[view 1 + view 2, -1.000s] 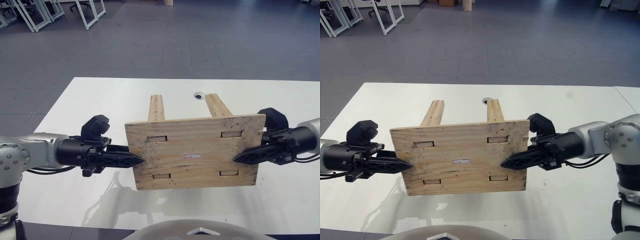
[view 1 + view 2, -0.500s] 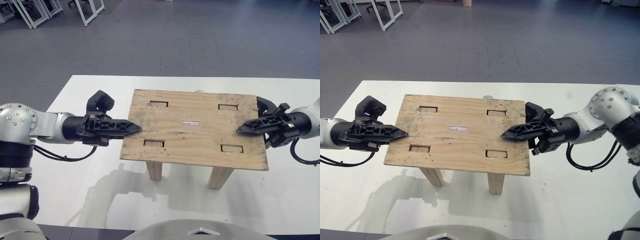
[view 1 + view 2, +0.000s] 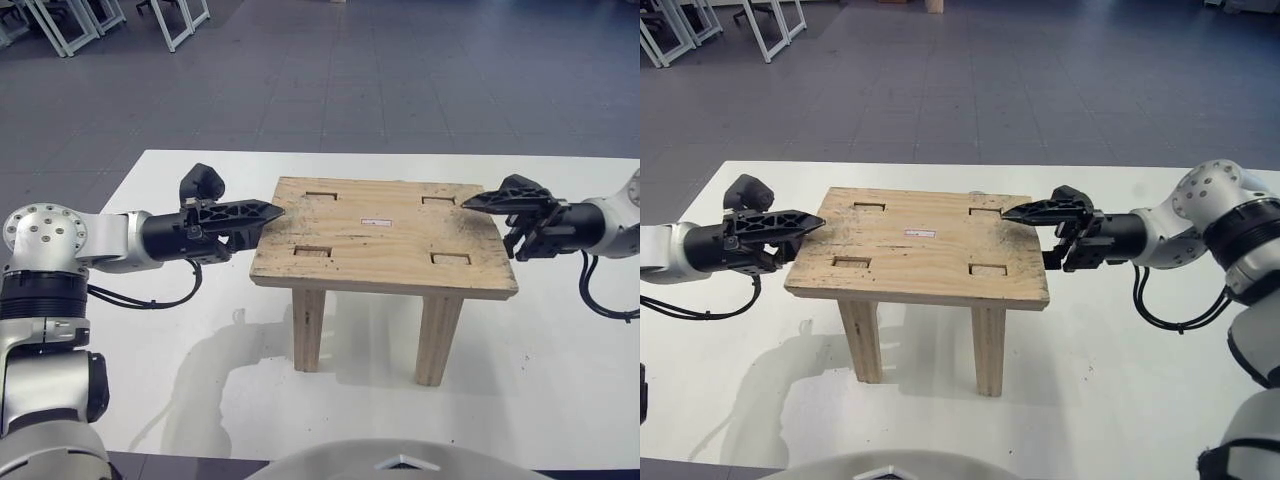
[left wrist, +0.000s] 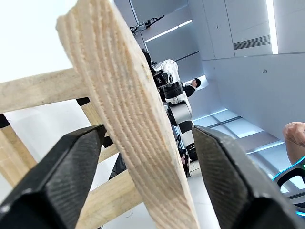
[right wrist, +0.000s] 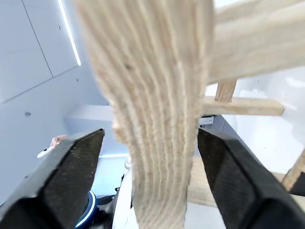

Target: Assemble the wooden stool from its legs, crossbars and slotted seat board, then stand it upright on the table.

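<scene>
A white table [image 3: 150, 330] spreads out from the near edge. Past its far edge lies a grey tiled floor [image 3: 400, 80], and white metal frames [image 3: 60, 25] stand at the far left of the room.

The wooden stool [image 3: 375, 270] stands upright in the middle of the table, legs down and seat up. The two near legs [image 3: 308, 328] [image 3: 437, 337] rest on the tabletop. The slotted seat board [image 3: 380, 235] lies flat on top of them, its long axis running left to right across the robot and its short sides facing the arms. The four rectangular slots, such as the far left one [image 3: 322, 195], face up. In the left wrist view, crossbars [image 4: 43, 90] run beneath the board.

The left gripper [image 3: 262, 222] is at the seat's left short edge. Its fingers [image 4: 52, 186] are spread to either side of the board's edge, with room background showing between one finger and the wood. The right gripper [image 3: 490, 225] straddles the right short edge, one finger above the seat and one below. Its fingers [image 5: 71, 176] are also spread, with a gap on each side of the wood.
</scene>
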